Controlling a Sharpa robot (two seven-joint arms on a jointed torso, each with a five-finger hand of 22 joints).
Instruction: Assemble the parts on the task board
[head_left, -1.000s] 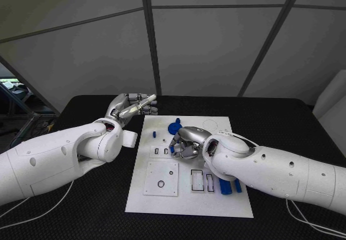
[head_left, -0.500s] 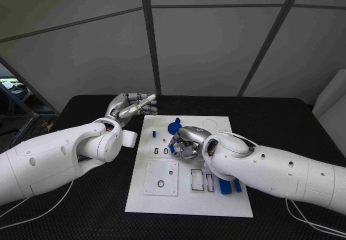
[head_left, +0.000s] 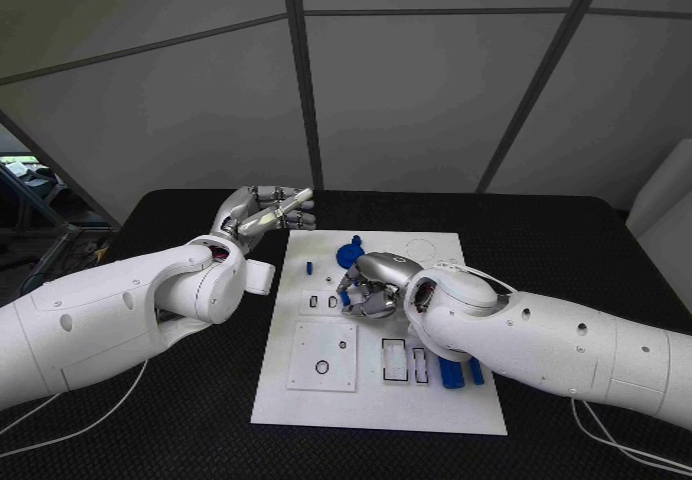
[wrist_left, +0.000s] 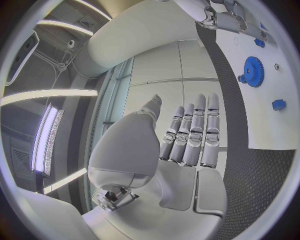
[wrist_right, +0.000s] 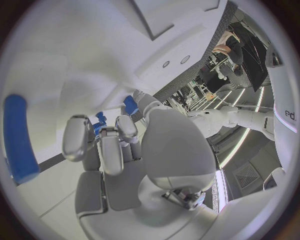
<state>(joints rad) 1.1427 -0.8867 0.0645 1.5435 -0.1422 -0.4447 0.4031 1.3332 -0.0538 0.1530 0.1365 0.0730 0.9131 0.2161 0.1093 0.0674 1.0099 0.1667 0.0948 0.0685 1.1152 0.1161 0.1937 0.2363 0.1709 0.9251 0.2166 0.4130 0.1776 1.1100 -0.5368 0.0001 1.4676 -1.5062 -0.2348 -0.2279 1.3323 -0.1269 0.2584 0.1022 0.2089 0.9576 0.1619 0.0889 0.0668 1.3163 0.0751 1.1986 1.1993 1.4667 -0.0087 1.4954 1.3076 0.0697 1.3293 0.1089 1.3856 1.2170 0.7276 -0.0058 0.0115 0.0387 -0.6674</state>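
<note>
The white task board (head_left: 378, 400) lies in the middle of the black table. My right hand (head_left: 372, 285) hangs low over its middle with the fingers curled down by the small slots; they pinch a small blue peg. In the right wrist view the curled fingers (wrist_right: 103, 145) point at two small blue pieces (wrist_right: 130, 105). A blue gear (head_left: 351, 255) stands just beyond that hand, with a small blue peg (head_left: 309, 267) to its left. My left hand (head_left: 267, 212) is raised off the board's far left corner, fingers straight and empty. Two blue bars (head_left: 462, 373) lie near the front right.
Black-rimmed slots (head_left: 394, 360) and a square plate with holes (head_left: 323, 356) take up the board's near half. The left wrist view shows the gear (wrist_left: 252, 71), the peg (wrist_left: 279, 104) and my right hand (wrist_left: 228, 17). Black table (head_left: 577, 250) surrounds the board.
</note>
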